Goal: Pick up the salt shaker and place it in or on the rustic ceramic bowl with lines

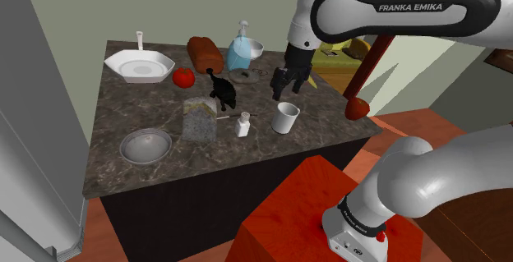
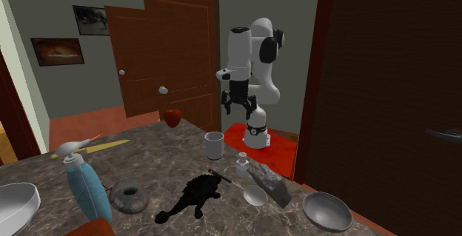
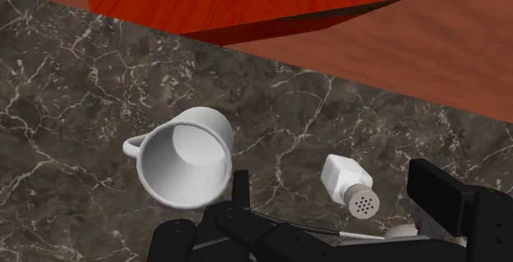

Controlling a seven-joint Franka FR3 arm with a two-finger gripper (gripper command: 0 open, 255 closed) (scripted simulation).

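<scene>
Gripper (image 1: 288, 92) jaws wide, holding nothing. Salt shaker (image 3: 349, 188) stands below, in line between them, probably well clear. Mug (image 3: 185, 166) just outside one jaw.

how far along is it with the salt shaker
Done: nothing yet; the salt shaker stands on the counter, untouched. In hand: the gripper hovers open above the shaker and the white mug. Left: descend, grasp the shaker, lift it and carry it to the grey bowl.
</scene>
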